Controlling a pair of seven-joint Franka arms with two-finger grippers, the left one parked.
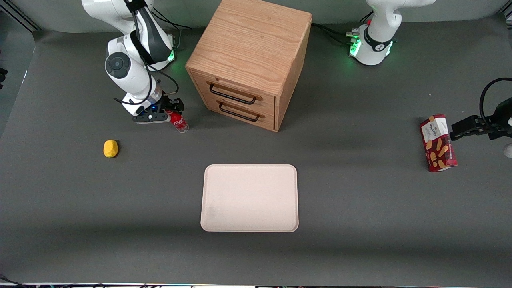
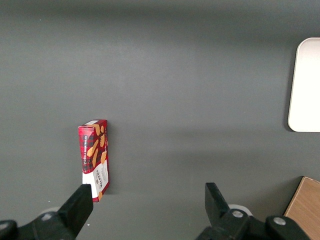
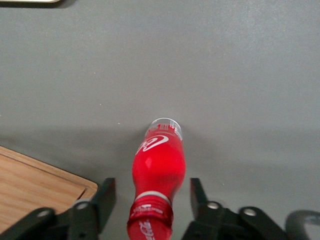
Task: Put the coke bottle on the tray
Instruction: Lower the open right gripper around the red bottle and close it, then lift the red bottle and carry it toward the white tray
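The tray (image 1: 250,198) lies nearest the front camera on the desk (image 1: 360,208), empty. Farther back, beside the wooden drawer cabinet (image 1: 250,60), the claw (image 1: 170,114) is spread open around the standing coke bottle's (image 1: 179,121) neck, not gripping it.

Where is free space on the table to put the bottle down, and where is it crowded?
The tray is bare all over, with open table around it. Open table also lies between the lemon and the tray. It is crowded beside the wooden cabinet, where the open claw stands around the coke bottle.
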